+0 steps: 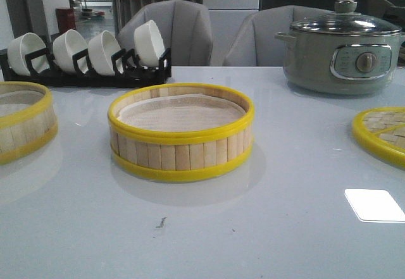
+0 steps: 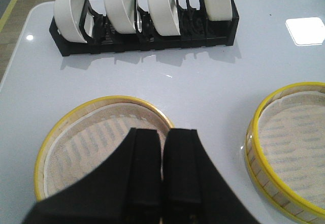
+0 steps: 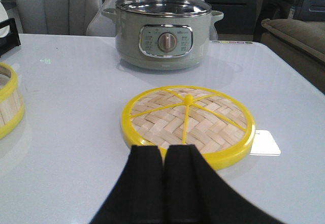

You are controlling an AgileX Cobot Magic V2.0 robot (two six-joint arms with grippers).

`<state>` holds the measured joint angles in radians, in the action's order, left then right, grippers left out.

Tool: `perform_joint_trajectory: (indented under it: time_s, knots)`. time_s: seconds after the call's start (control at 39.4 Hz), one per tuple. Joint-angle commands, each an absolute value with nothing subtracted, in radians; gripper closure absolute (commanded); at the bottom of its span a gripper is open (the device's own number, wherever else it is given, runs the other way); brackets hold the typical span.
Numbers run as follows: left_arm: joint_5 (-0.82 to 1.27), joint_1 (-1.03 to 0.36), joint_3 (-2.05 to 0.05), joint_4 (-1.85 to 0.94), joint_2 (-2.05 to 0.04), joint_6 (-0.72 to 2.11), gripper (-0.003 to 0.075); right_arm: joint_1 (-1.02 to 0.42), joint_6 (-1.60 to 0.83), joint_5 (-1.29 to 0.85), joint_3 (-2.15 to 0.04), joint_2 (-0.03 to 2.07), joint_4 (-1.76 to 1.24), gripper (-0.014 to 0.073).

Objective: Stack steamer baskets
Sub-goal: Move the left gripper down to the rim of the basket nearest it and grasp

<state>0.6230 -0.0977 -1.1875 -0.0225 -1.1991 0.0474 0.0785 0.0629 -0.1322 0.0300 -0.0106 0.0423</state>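
2 steamer baskets sit apart on the white tabletop (image 1: pixel 209 228), nothing stacked yet. The middle basket (image 1: pixel 181 131) stands upright at centre, paper liner inside. The left basket (image 1: pixel 22 121) lies well off to the robot's left, cut by the front view's edge. Neither is held.

Left gripper (image 2: pixel 163 176): fingers together, nothing between them, hovering by the left basket's right rim. In this wrist view that basket (image 2: pixel 96 142) shows under the fingers and the middle one (image 2: pixel 289 150) off to the side. Right gripper (image 3: pixel 163 178): fingers also pressed together, empty, poised at the near edge of the woven lid (image 3: pixel 188 120), which lies flat on the robot's right. Lid is not part of this step.

Behind: black rack (image 1: pixel 88 70) with 4 white bowls (image 1: pixel 149 42), and a green electric pot (image 1: pixel 342 51) with a glass lid.

Risks, as judged:
- Fingers shut above a rim: descending like this would press or tip the basket instead of straddling the wall.
- Thin wall, smooth yellow rim: a 1-sided pinch may let the basket tilt or slip in transit.
- Loose liner could get caught in the pinch and drag out.
- Off-centre placement would leave the top basket perched crooked on the lower rim.
- A wide swing could clip the bowl rack.
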Motion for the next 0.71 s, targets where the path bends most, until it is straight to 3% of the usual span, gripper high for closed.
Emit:
perform_joint_trajectory:
  time_s: [0.0, 0.23, 0.38, 0.48, 0.68]
  knots:
    - [0.556, -0.105, -1.225, -0.025, -1.178, 0.044, 0.0634, 0.083, 0.05, -0.019, 0.015, -0.031, 0.056, 0.0543]
    - [0.589, -0.105, -1.225, -0.025, -1.178, 0.044, 0.0634, 0.083, 0.168, 0.171, 0.002, -0.031, 0.01, 0.0543]
    - [0.605, -0.105, -1.225, -0.022, -1.178, 0.044, 0.0634, 0.083, 0.16, -0.049, -0.194, -0.005, 0.011, 0.0543]
    - [0.605, -0.105, -1.225, -0.022, -1.178, 0.044, 0.0634, 0.083, 0.145, -0.246, -0.396, 0.153, 0.023, 0.0543]
    - [0.617, -0.105, -1.225, -0.022, -1.178, 0.044, 0.0634, 0.083, 0.145, -0.375, -0.683, 0.605, 0.049, 0.0543]
